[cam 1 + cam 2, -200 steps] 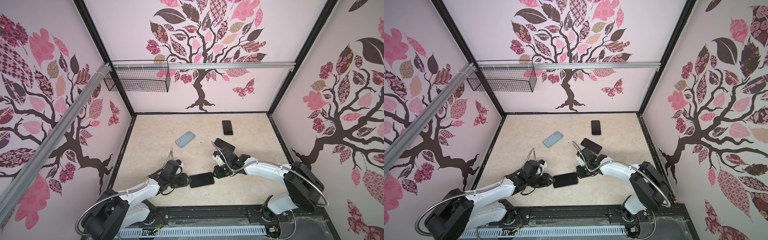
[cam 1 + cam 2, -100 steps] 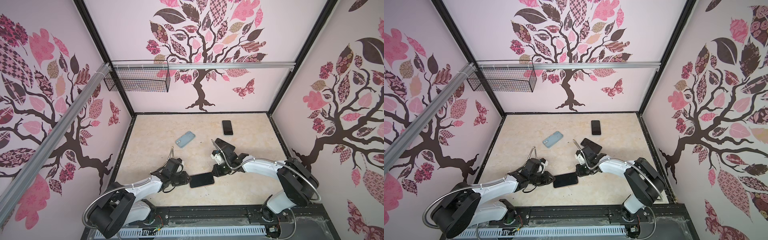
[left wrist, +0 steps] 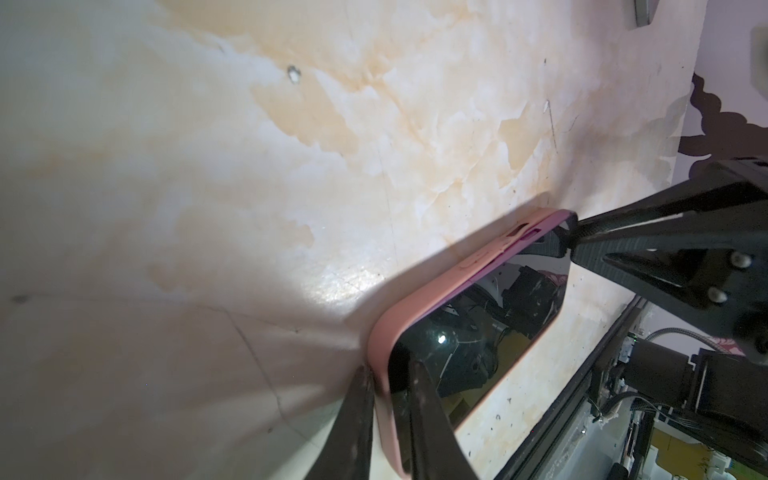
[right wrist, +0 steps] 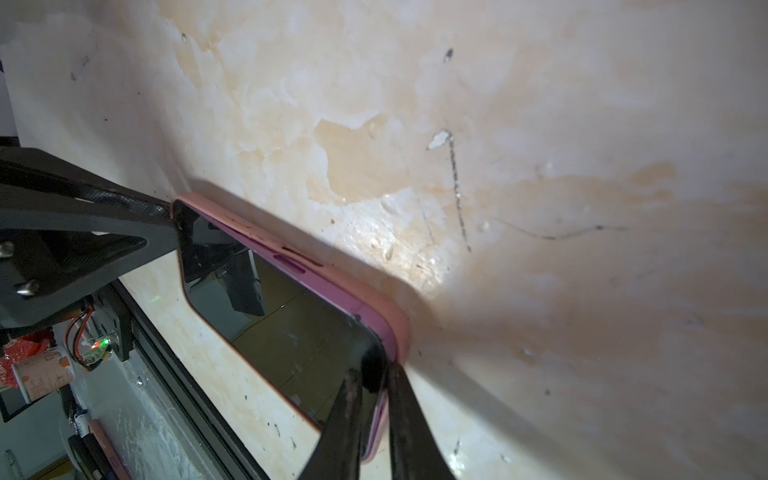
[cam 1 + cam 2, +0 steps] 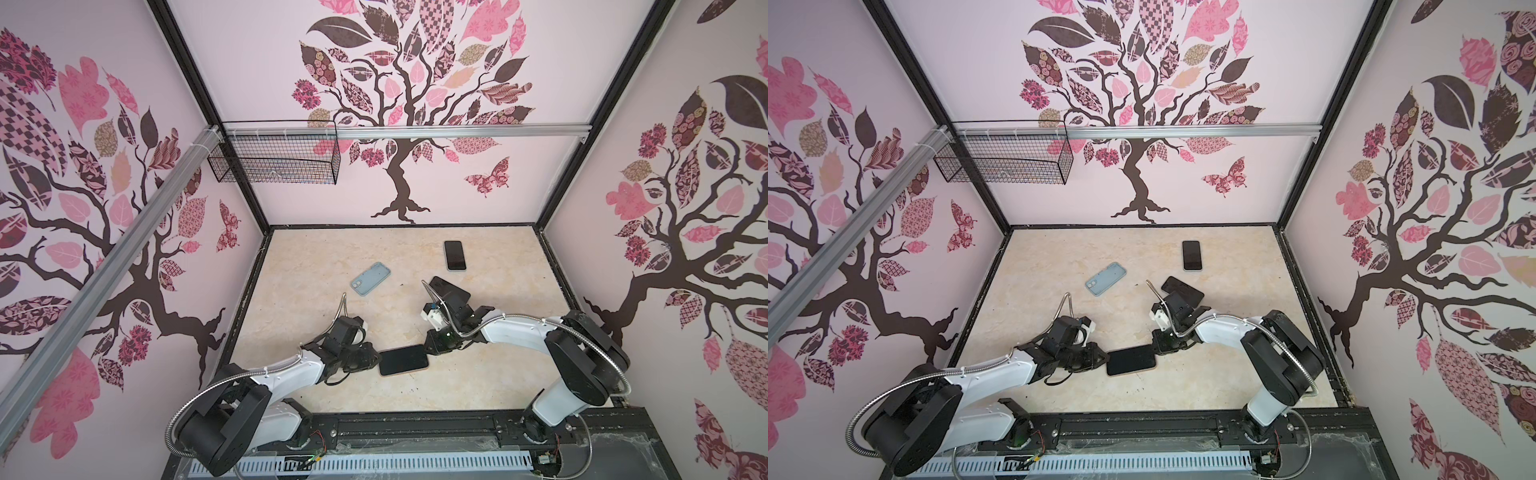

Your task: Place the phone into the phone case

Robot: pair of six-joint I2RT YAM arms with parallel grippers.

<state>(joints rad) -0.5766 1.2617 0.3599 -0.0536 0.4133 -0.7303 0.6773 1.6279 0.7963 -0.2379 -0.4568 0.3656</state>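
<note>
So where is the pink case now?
In both top views the pink case lies front-centre on the table, around the phone, pinched between the left gripper and the right gripper.

3 pale pink walls point(image 5: 257, 62) with tree decals point(image 5: 399, 104), cream marbled floor point(image 5: 291, 291), wire basket point(image 5: 274, 166) on aluminium rail point(image 5: 457, 132)

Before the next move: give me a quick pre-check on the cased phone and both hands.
1. Left hand pinching one end of the phone: ok.
2. Right hand pinching the opposite end: ok.
3. Phone fully seated in pink case: not ok, a purple side shows above the lip.
4. Phone lifted off table: cannot tell.
5. Blue phone or case clear of both arms: ok.
</note>
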